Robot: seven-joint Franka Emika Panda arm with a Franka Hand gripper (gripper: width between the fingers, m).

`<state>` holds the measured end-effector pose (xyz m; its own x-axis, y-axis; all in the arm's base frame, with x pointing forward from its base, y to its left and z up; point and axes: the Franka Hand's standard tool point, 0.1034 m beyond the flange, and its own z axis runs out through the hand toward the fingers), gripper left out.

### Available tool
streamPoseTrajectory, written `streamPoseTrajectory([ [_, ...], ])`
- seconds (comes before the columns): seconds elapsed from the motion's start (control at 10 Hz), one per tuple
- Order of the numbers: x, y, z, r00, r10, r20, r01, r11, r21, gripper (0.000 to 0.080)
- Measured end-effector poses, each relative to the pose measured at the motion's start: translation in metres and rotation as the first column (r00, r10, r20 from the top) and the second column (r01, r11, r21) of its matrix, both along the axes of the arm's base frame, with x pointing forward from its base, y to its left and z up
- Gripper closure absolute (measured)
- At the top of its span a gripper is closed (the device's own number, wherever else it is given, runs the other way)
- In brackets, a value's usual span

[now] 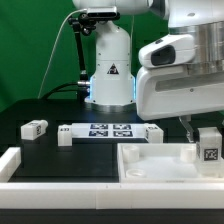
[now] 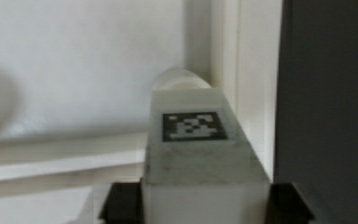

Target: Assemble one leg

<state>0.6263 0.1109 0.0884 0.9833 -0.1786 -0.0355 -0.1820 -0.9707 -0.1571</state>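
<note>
Gripper (image 2: 202, 206) is clamping the leg (image 1: 209, 148) between both fingers (image 2: 123, 205), holding it upright over the white tray (image 1: 160, 170) at the exterior view's right; contact with tray unclear; marker board (image 1: 105, 130) is lying well apart

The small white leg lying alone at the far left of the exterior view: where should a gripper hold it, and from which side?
Probably from straight above, closing on the two long side faces near the middle of the leg. It lies flat on the black table, nothing touches it, and its short width looks narrow enough for a two-finger grip.
</note>
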Motion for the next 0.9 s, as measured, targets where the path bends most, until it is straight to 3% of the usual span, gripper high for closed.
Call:
streamPoseTrajectory([
  [0.3, -0.0017, -0.0017, 0.0001, 0.958, -0.285, -0.001, 0.285, 0.958, 0.0, 0.0509],
  [0.5, -0.0002, -0.0026, -0.0001, 0.877, -0.48, -0.027, 0.48, 0.877, 0.009, 0.0508],
  [0.6, 0.0, -0.0023, -0.0003, 0.829, -0.557, -0.042, 0.558, 0.83, 0.012, 0.0508],
  [0.9, -0.0018, -0.0004, -0.0009, 0.582, -0.806, -0.106, 0.81, 0.586, -0.009, 0.0508],
])
